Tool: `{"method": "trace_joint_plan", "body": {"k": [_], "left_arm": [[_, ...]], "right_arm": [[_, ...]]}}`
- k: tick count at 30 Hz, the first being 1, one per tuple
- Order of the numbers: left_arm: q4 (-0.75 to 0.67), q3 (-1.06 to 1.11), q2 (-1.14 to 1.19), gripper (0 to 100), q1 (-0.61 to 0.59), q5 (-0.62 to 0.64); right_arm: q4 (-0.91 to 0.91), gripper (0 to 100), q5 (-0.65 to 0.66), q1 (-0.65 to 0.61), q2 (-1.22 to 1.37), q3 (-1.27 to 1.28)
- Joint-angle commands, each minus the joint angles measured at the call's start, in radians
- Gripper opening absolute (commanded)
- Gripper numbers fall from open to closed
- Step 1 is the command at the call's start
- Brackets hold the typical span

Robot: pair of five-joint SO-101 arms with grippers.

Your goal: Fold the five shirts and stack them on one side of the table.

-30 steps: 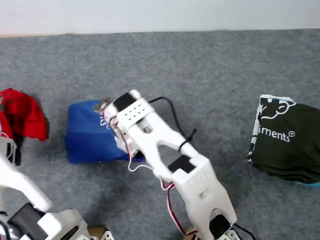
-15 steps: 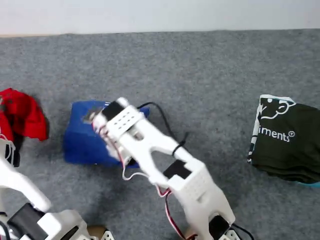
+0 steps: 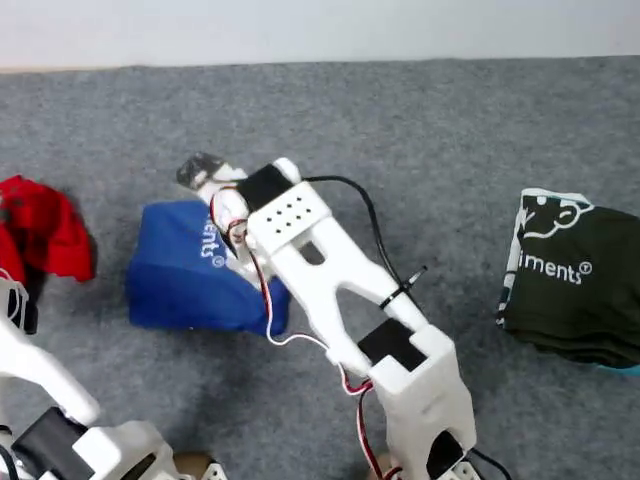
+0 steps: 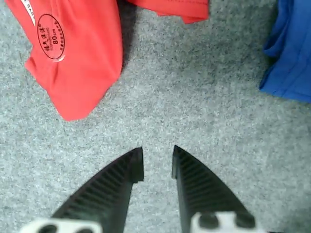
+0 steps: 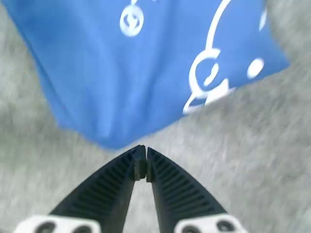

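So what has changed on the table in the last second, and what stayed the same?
The right arm swept left over the blue shirt, then swung toward the far side of the table; the right gripper is now shut just off the shirt's edge, with no cloth in it. The shirt barely shifted. The red shirt, the folded dark stack and the left arm stayed put.

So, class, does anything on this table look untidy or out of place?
The red shirt lies crumpled at the left, far from the dark folded stack at the right; the blue shirt sits folded between them.
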Motion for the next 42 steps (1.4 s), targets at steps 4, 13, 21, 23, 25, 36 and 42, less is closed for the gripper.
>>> {"method": "trace_joint_plan", "body": {"k": [4,13,21,23,25,36,42], "left_arm": [[-0.009,-0.033,-0.044,11,-0.003,-0.011],[0.018,-0.036,-0.044,11,-0.012,-0.011],[0.014,-0.038,-0.044,11,0.0,-0.011],[0.018,-0.038,-0.046,11,0.015,-0.011],[0.014,-0.038,-0.063,11,0.015,-0.009],[0.011,0.022,-0.292,11,-0.04,-0.005],[0.011,0.099,-0.301,11,-0.04,-0.006]], "right_arm": [[-0.34,0.9,0.084,0.117,0.145,-0.011],[-0.447,0.9,0.089,0.208,0.286,-0.074],[-0.236,0.9,0.087,0.16,0.294,-0.396],[-0.18,0.9,0.086,0.136,0.292,-0.448],[-0.119,0.9,0.083,0.114,0.292,-0.497],[0.176,3.8,-0.118,0.064,0.318,-0.509],[0.162,29.8,-0.516,0.002,0.354,-0.505]]}}
